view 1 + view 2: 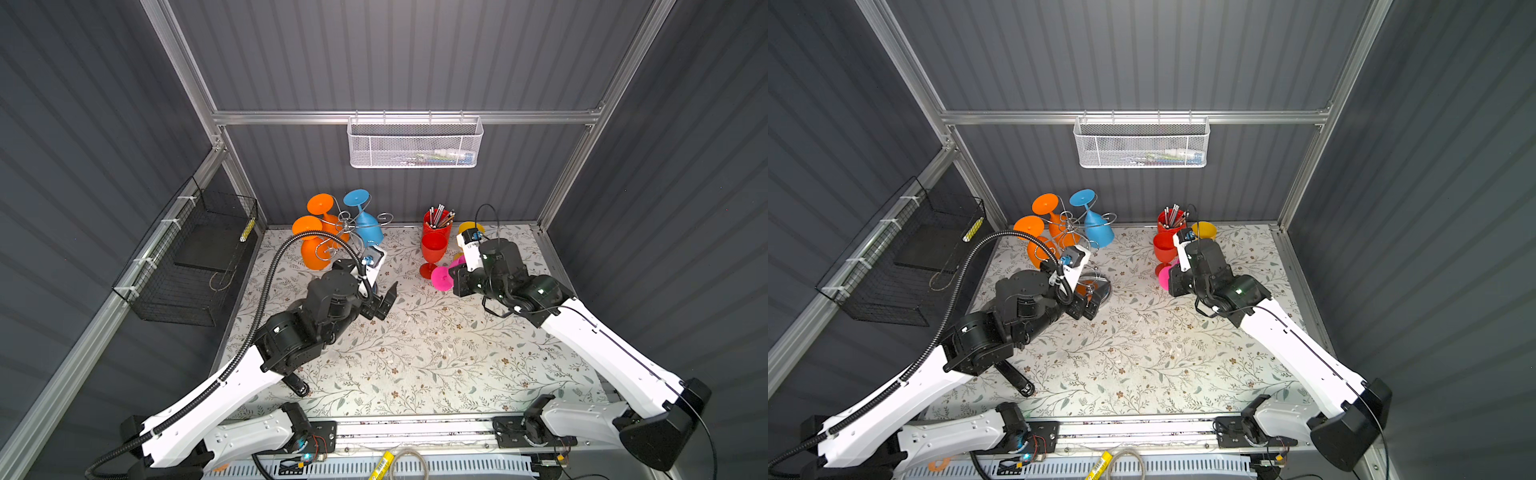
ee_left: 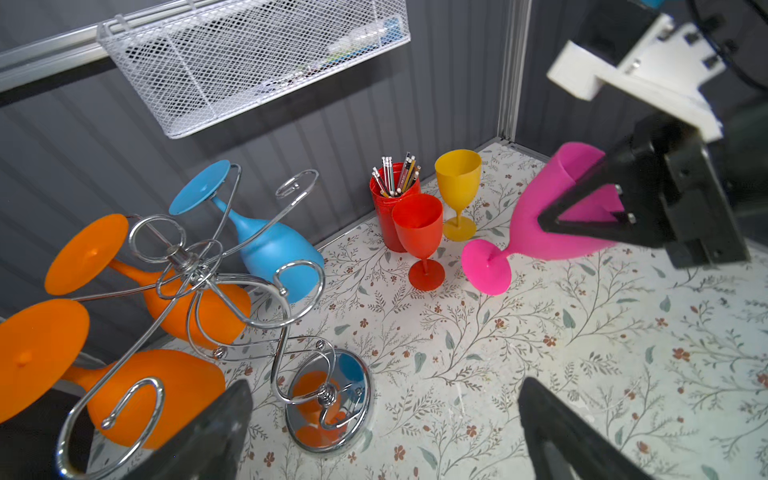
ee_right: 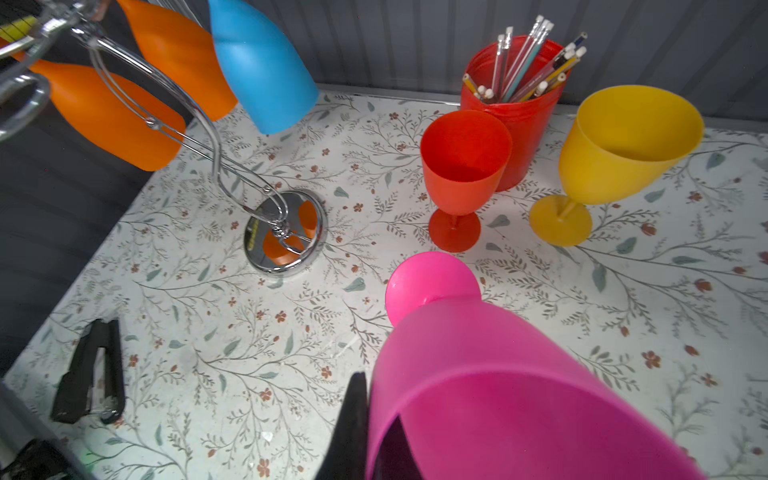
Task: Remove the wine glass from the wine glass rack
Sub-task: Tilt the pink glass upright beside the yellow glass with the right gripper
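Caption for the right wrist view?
Right gripper holds tilted pink glass by its rim near red glass and yellow glass; blue glass, orange glasses hang on rack.

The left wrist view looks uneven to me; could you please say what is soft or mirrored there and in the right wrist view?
Left wrist view: the left tool's fingers at the edge are blurred, and the wine glass rack's base mirrors an orange glass and the blue glass; right wrist view: the pink glass near the lens is soft, the base also mirrors orange.
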Controlling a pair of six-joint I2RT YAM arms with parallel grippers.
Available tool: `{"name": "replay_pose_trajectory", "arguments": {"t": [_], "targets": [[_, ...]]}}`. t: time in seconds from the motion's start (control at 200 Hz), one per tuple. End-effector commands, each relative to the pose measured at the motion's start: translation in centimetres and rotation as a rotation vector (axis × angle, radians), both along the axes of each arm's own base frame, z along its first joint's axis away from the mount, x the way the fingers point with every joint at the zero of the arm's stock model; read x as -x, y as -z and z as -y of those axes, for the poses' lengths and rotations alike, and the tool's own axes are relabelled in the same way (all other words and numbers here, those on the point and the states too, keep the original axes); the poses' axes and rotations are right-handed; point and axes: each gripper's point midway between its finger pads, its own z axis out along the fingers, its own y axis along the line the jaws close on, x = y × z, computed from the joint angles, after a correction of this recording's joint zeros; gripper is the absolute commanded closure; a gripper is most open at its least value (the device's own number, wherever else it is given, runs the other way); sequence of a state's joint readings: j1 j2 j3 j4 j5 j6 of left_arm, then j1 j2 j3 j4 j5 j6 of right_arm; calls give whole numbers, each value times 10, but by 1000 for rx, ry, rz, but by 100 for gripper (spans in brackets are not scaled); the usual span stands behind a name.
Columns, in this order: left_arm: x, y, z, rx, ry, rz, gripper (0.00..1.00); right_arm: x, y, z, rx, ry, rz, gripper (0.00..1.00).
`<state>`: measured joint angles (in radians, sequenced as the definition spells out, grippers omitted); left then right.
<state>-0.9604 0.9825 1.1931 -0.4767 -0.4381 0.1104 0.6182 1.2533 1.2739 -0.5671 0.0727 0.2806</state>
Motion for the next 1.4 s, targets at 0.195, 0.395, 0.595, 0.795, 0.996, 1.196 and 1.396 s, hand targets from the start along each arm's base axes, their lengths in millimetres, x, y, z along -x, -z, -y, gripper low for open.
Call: {"name": "replay_pose_trajectory", "arguments": {"t": [0.195, 0.395, 0.595, 0.795, 0.996, 1.196, 1.396], "targets": [[17, 5, -1, -64, 125, 106, 0, -23, 19, 13, 202, 67, -47, 100], [19, 9, -6, -49, 120, 124, 0, -53, 41, 29, 255, 121, -136, 100], [18, 14, -8, -62, 109, 123, 0, -77, 59, 45, 229, 158, -192, 100], [18, 15, -8, -66, 110, 124, 0, -96, 74, 55, 212, 176, -227, 100], [17, 17, -8, -76, 107, 121, 0, -111, 91, 54, 223, 177, -256, 100], [16, 15, -11, -76, 95, 125, 0, -122, 101, 54, 215, 176, -278, 100], [16, 14, -13, -74, 89, 129, 0, -131, 108, 57, 230, 188, -293, 99]]}}
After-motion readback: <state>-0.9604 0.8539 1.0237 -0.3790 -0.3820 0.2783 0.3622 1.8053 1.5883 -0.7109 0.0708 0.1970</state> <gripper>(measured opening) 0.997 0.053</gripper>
